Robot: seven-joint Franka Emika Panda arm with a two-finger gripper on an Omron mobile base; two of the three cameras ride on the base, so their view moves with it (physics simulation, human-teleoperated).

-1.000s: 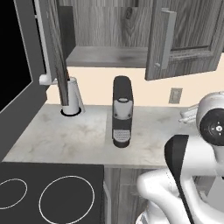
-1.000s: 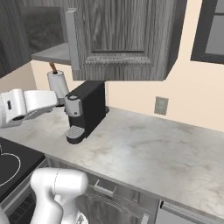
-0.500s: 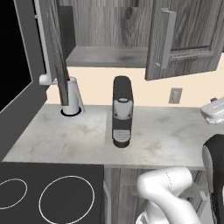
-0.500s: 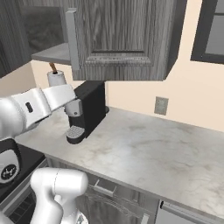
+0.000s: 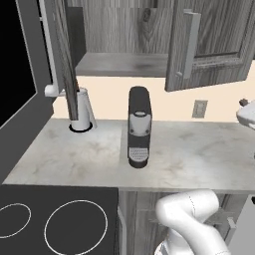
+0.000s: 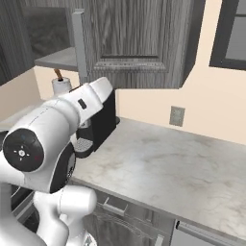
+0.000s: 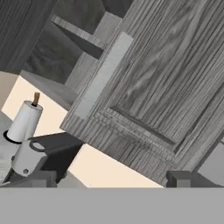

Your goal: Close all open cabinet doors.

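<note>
Fingertips of our gripper (image 7: 111, 179) barely clear the bottom edge of the hand view, two dark stubs set well apart with nothing between them, so we read the jaws as open. From the right base view our own arm covers most of the coffee machine (image 6: 98, 129), and from the left base view the arm is cut off at the right edge. Both upper cabinet doors stand open above the counter (image 5: 199, 154). The right door (image 5: 209, 45) swings out toward us, dark grey wood grain with a raised frame and a long grey bar handle (image 5: 188, 44) near its free edge; in the hand view it looms close and tilted. The left door (image 5: 62, 55) shows almost edge-on, hiding part of the paper towel roll (image 5: 82, 107) behind it. Between the doors the shelf (image 5: 122, 64) lies exposed. We cannot make out the top of either door, cropped by the frame.
</note>
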